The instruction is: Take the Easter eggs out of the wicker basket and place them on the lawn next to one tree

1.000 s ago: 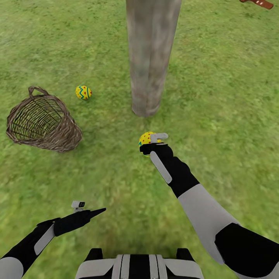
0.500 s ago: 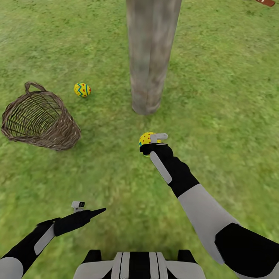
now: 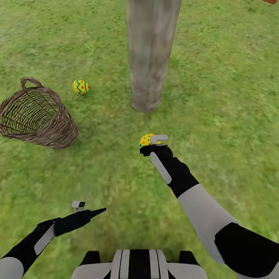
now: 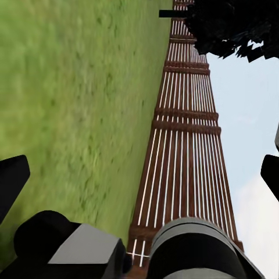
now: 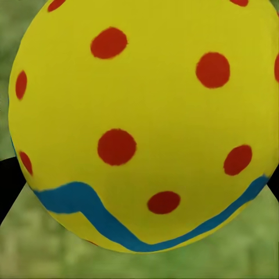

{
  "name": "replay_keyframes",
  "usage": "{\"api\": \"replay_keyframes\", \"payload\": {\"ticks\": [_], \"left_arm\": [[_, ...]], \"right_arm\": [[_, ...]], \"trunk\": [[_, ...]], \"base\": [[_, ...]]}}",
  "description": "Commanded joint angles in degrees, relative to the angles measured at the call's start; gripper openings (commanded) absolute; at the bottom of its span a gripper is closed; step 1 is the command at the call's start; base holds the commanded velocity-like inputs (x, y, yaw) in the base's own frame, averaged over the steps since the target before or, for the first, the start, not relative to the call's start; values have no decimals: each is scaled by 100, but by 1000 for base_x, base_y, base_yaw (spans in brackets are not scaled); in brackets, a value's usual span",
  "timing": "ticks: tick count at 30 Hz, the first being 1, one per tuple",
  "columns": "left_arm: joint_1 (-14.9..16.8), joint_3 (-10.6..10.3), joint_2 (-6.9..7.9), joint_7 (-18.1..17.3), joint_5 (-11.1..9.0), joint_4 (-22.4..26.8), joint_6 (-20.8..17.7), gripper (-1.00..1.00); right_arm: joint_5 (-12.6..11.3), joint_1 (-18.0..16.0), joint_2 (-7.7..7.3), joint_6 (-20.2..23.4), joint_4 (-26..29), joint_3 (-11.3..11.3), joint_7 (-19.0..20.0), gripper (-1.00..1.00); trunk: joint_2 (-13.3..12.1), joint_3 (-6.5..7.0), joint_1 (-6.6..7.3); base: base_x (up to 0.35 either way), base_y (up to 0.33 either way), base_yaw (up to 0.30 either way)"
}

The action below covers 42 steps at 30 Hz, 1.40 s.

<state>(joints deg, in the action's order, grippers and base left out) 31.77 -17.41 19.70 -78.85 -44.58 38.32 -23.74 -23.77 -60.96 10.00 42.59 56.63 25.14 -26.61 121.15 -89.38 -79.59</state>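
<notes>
My right gripper (image 3: 152,140) is shut on a yellow Easter egg (image 3: 146,140) with red dots, held low over the lawn (image 3: 217,100) just in front of the tree (image 3: 149,54). Up close in the right wrist view, that egg (image 5: 139,116) sits between the black fingers. A second egg (image 3: 81,86) lies on the grass left of the trunk. The wicker basket (image 3: 37,114) stands upright at the far left, and its open mouth reveals only bare weave. My left gripper (image 3: 99,211) hangs open and holds nothing, low at the near left.
A red-brown object (image 3: 271,1) pokes in at the far right corner. The left wrist view looks along a brown slatted fence (image 4: 186,145) bordering the grass, with dark foliage (image 4: 232,23) and sky beyond.
The whole picture has shifted slightly, so the camera moved; basket and loose egg sit a bit higher and further left in the view. Both arms keep their pose, egg still held.
</notes>
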Motion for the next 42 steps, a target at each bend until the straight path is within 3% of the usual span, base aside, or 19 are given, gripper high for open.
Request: {"api": "replay_keyframes", "payload": {"ticks": [1, 7, 28, 42], "left_arm": [[4, -35, 8, -8, -51, 0, -60, 100], [4, -35, 8, -8, -51, 0, -52, 100], [4, -32, -1, -14, -51, 0, -43, 100], [4, -26, 8, -11, -51, -18, -60, 100]], "right_arm": [[-57, -4, 0, 6, 16, 9, -55, -100], [-99, -4, 0, 4, 51, 9, -47, -100], [-110, 5, 0, -5, 53, 18, -62, -100], [-119, 5, 0, 4, 4, 17, -53, -100]], "trunk": [[43, -21, -22], [284, -131, -154], [1126, -698, -615], [1126, -765, -615]], "base": [[0, 0, 0], [0, 0, 0], [0, 0, 0], [0, 0, 0]]}}
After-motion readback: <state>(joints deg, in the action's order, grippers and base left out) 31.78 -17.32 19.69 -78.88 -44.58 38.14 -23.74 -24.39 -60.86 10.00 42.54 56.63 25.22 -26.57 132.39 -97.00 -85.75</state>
